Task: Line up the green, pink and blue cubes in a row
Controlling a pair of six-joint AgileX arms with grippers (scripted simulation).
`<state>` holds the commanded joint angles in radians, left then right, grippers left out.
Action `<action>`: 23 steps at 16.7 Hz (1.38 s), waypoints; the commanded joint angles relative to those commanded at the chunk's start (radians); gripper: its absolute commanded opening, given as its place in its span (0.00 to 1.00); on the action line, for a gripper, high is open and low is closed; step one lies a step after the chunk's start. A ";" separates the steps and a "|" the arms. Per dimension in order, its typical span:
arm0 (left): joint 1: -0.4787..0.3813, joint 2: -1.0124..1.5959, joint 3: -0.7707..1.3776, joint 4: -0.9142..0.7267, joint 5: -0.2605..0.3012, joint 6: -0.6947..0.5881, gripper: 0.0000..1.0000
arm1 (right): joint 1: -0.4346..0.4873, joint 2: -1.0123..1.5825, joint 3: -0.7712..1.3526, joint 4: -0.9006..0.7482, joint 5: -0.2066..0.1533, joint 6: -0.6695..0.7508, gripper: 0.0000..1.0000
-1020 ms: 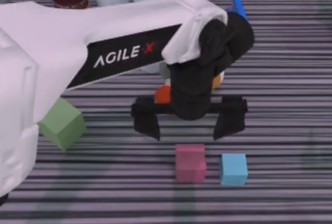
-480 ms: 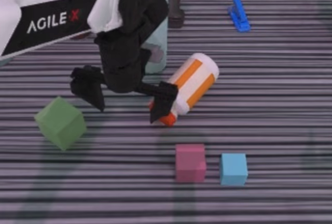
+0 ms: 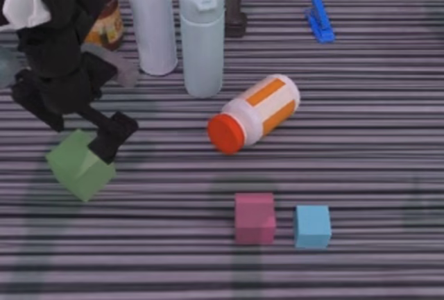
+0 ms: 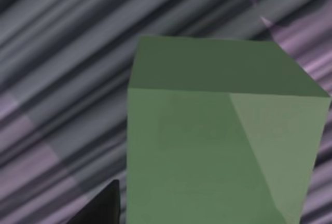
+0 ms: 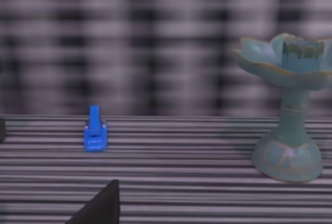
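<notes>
Left gripper (image 3: 76, 123) is hanging over the table's left side, fingers spread wide and empty, straddling the back top edge of the green cube (image 3: 81, 164). One fingertip (image 3: 113, 140) is sitting just above the cube's right corner; whether it's touching I can't tell. The left wrist view is filling up with the green cube (image 4: 218, 141), close under the camera.

Versus half a second back: the arm has been swinging left from the middle of the table, uncovering the pale bottle (image 3: 202, 34) and the orange-capped pill bottle (image 3: 254, 113) lying on its side. The cubes aren't moving: green at left front, pink cube (image 3: 254, 218) and blue cube (image 3: 312, 226) near each other at front centre, a gap between them.

Right arm isn't showing from above; its wrist camera is facing the blue clip (image 5: 95, 129) and a teal stand (image 5: 288, 109).
</notes>
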<state>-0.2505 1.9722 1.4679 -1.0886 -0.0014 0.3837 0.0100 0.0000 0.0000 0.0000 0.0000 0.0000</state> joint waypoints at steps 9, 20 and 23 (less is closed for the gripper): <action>0.057 -0.026 -0.026 0.020 0.002 0.097 1.00 | 0.000 0.000 0.000 0.000 0.000 0.000 1.00; 0.063 0.109 -0.210 0.341 0.003 0.102 1.00 | 0.000 0.000 0.000 0.000 0.000 0.000 1.00; 0.063 0.109 -0.210 0.341 0.003 0.102 1.00 | 0.000 0.000 0.000 0.000 0.000 0.000 1.00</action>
<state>-0.1877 2.0812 1.2576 -0.7471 0.0020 0.4860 0.0100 0.0000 0.0000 0.0000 0.0000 0.0000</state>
